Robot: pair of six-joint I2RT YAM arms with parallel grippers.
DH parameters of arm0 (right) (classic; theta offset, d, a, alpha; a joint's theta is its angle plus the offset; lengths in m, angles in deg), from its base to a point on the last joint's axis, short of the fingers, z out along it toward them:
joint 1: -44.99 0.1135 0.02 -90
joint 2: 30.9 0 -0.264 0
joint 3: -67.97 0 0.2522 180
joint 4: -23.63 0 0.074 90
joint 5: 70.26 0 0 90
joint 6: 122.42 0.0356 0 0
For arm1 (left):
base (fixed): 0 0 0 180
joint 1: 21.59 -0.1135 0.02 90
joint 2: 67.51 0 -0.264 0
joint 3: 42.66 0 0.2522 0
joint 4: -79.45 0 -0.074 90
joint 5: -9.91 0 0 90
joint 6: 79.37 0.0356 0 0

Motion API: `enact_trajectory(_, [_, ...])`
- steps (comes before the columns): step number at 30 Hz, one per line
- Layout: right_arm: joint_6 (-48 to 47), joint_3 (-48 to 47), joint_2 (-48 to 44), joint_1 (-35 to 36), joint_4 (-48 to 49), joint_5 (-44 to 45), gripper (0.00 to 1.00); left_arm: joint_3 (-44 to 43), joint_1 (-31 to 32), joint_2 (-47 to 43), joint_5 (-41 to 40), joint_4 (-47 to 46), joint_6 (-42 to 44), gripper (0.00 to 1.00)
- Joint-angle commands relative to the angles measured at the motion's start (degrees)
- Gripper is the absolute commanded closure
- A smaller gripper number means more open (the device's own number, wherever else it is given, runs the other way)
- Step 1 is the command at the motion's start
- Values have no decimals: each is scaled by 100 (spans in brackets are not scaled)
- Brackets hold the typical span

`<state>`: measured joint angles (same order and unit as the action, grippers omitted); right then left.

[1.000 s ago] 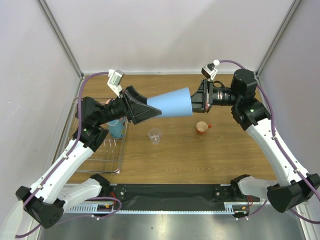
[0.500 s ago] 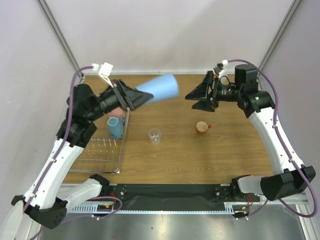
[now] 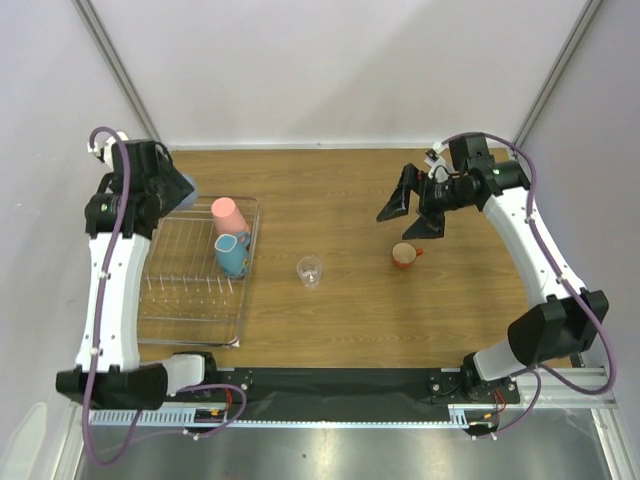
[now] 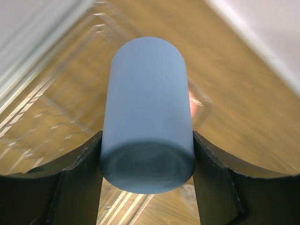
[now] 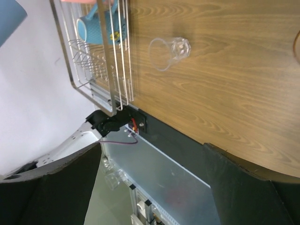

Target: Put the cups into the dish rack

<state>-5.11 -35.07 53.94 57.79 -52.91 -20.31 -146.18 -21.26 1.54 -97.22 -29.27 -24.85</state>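
Note:
My left gripper (image 4: 146, 143) is shut on the light-blue tumbler (image 4: 147, 103), gripping it near its base, above the far left corner of the dish rack (image 3: 190, 290). From above, only a sliver of the tumbler (image 3: 183, 188) shows past the left gripper (image 3: 172, 190). A pink tumbler (image 3: 229, 215) and a blue-grey mug (image 3: 232, 256) stand in the rack's right end. The clear glass (image 3: 310, 271) and the orange mug (image 3: 404, 255) stand on the table. My right gripper (image 3: 408, 212) hangs open and empty above the orange mug. In the right wrist view, the right gripper (image 5: 154, 161) points toward the table's near edge.
The wooden table (image 3: 400, 310) is walled at the back and both sides. A black strip and metal rail (image 3: 350, 385) run along the near edge. The rack (image 5: 93, 70) and clear glass (image 5: 169, 50) lie in the right wrist view.
My right gripper opened, let go of the light-blue tumbler and drew back to the right. My left arm swung the tumbler left, from mid-table to above the rack's far left corner.

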Motion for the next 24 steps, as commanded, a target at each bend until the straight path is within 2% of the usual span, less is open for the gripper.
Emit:
enact_trajectory(1, [-445, -668, 287, 12, -392, 269, 4, -419, -235, 544, -1135, 645, -11, 100])
enact_trajectory(6, [-586, -1249, 849, 12, -507, 454, 5, -946, -245, 1618, -1460, 1305, -169, 100])
enact_trajectory(12, [-648, -1846, 1394, 4, -586, 498, 6, -1509, -254, 2778, -1180, 1623, -73, 100])
enact_trajectory(15, [-648, -2093, 1658, -31, -595, 481, 6, -1527, -245, 3007, -784, 1421, 85, 100])
enact_trajectory(19, [-613, -2234, 1887, -111, -568, 446, 6, -1791, -253, 3543, -573, 1587, 156, 100])
enact_trajectory(24, [-578, -2322, 2080, -199, -551, 411, 6, -1852, -254, 3746, -178, 1490, 156, 100])
